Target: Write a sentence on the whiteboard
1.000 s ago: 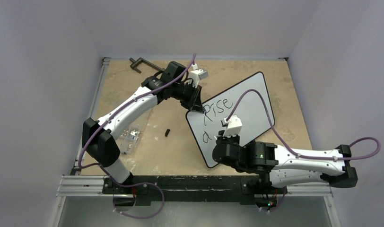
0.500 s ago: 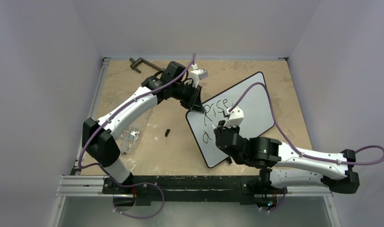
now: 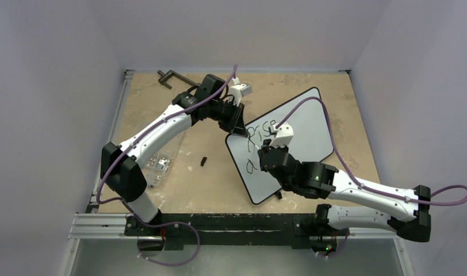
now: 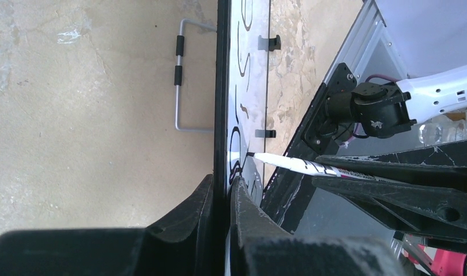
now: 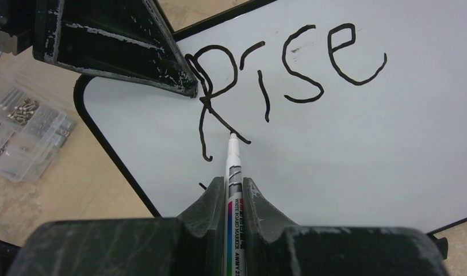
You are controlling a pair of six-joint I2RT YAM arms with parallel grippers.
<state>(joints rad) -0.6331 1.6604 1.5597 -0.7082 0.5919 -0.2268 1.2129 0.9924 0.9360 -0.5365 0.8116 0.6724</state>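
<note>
The whiteboard (image 3: 303,123) lies tilted on the tan table, and the right wrist view (image 5: 363,149) shows its white face. The sentence (image 5: 277,75) reads "Rise" in black; in the top view a lone "a" (image 3: 252,167) sits below it. My left gripper (image 3: 238,131) is shut on the board's far-left edge, which the left wrist view (image 4: 222,190) shows edge-on between its fingers. My right gripper (image 5: 234,192) is shut on a white marker (image 5: 233,167), its tip at the lower leg of the "R". In the top view the right gripper (image 3: 265,150) hovers over the board's left part.
A clear plastic box of screws (image 3: 156,168) lies left of the board, also in the right wrist view (image 5: 24,126). A small black cap (image 3: 203,161) lies between them. A black clamp (image 3: 172,77) sits at the far left corner. Pale grey walls enclose the table.
My right gripper has moved with the marker up the board, from beside the "a" to just under "Rise". The left arm and the board have not moved.
</note>
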